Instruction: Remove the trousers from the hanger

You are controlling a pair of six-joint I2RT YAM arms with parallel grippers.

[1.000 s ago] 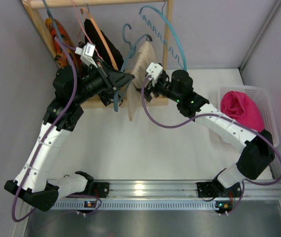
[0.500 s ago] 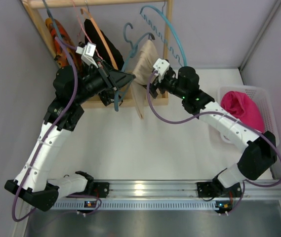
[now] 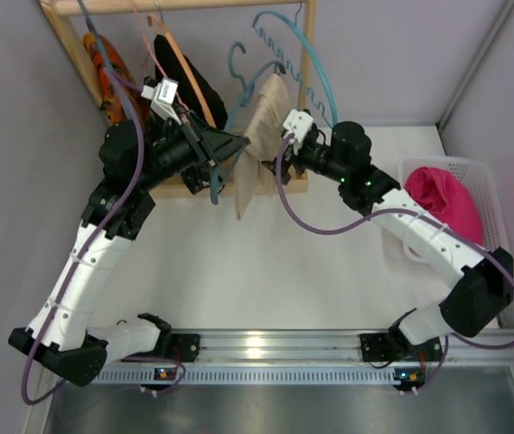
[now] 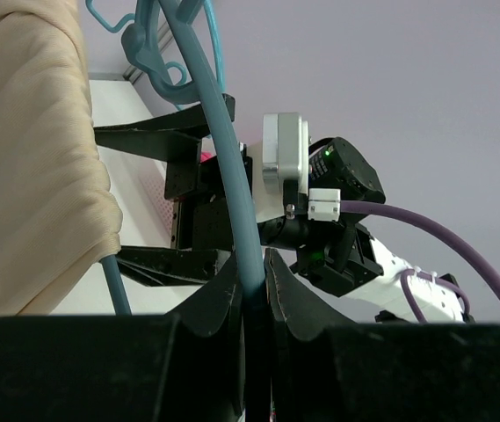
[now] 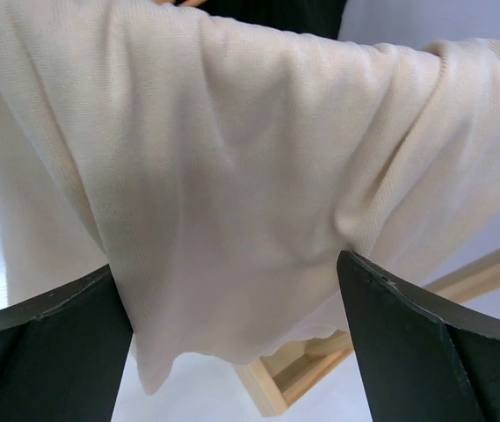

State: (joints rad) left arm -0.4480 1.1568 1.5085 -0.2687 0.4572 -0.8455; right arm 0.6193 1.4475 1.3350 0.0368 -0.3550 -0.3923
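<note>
Cream trousers (image 3: 258, 136) hang folded over a teal hanger (image 4: 228, 149) held in the air in front of the wooden rack (image 3: 306, 90) at the far edge of the worktop, left of centre. Left gripper (image 4: 254, 299) is clamped on the hanger's rod. Right gripper (image 5: 232, 281) faces the fabric with its jaws spread wide, gripping nothing. A white basket (image 3: 496, 226) at the right edge contains a pink cloth (image 3: 442, 201)
</note>
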